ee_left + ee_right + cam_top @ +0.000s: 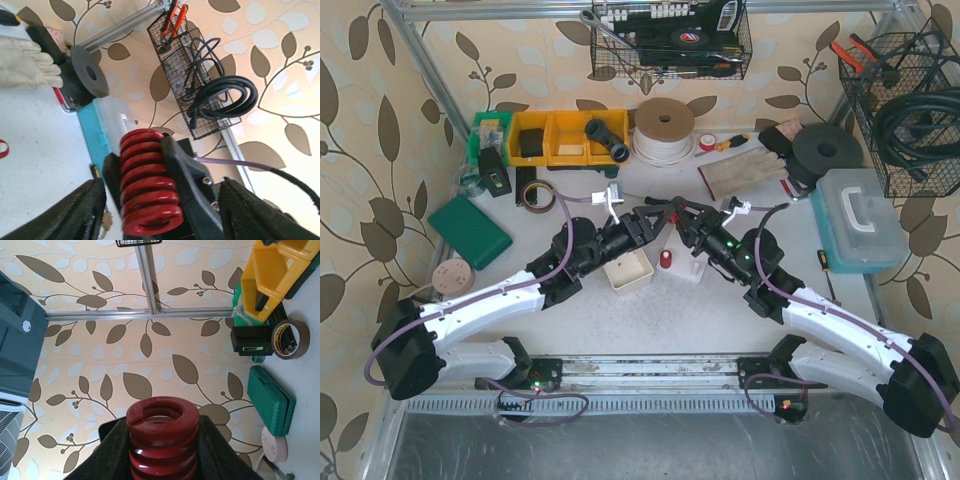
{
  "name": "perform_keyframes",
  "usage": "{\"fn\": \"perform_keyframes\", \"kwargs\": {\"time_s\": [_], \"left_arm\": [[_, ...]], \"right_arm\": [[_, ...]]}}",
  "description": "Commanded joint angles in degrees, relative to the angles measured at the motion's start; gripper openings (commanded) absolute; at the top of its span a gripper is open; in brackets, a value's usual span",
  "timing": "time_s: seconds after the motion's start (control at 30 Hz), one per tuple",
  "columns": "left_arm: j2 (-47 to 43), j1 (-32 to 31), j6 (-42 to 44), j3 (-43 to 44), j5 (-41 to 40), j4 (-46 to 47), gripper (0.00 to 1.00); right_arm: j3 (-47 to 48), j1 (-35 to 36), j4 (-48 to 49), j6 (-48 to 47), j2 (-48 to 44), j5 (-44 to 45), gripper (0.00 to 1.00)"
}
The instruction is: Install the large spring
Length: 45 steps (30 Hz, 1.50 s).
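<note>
Large spring (162, 421): red with thick coils, held off the table at mid-table where the two arms meet. One open end faces the right wrist camera.
Right gripper (161, 445): clamped on the large spring, with a black finger pressed against each side of the coils.
Left gripper (162, 192): spread wide with nothing in its grasp. The spring sits in the gap between its fingers (82, 212), and daylight shows on both sides.
Contact: in the left wrist view, one right-gripper finger runs along the spring's coils. The left fingers stand apart from both.
Top view: the two grippers are nose to nose, and the spring is hard to make out among the black parts.
Table beneath: a white open box (628, 270) with a small red part (666, 260) just beside it.
Right side: a clear toolbox with a teal base (860, 220), and near it a black disc (827, 150).
Right wall: a wire basket (910, 110) holding a coiled black cable.
Left side: yellow bins (568, 137) and a green case (470, 232).
</note>
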Motion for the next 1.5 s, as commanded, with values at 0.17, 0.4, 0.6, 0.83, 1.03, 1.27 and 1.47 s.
{"fn": "perform_keyframes", "kwargs": {"time_s": [0.17, 0.4, 0.6, 0.83, 1.03, 1.27, 1.47], "left_arm": [[1.0, 0.8, -1.1, 2.5, 2.7, 5.4, 0.54], [1.1, 0.8, -1.8, 1.8, 2.3, 6.0, 0.47], [2.7, 0.8, -3.2, 1.4, 3.3, 8.0, 0.48], [3.8, 0.8, -4.2, 1.0, 4.3, 9.6, 0.45], [3.2, 0.8, -4.0, 0.4, 3.5, 8.9, 0.36], [3.9, 0.8, -4.2, 1.1, 4.3, 8.4, 0.22], [3.0, 0.8, -3.6, 0.6, 4.0, 6.9, 0.0]], "right_arm": [[1.1, 0.7, 4.5, 0.0, 0.4, 1.6, 0.0], [0.6, 0.7, 5.3, 0.1, 0.1, 2.5, 0.0], [0.0, 0.8, 5.4, 0.1, -0.3, 3.5, 0.0], [-0.2, 0.8, 4.9, 0.0, -0.6, 4.2, 0.0], [-0.3, 0.8, 4.8, -0.1, -0.8, 4.3, 0.0], [0.1, 1.3, 3.1, -1.0, -1.2, 4.8, 0.0], [2.1, 1.3, -2.3, -4.4, -1.5, 2.3, 0.07]]}}
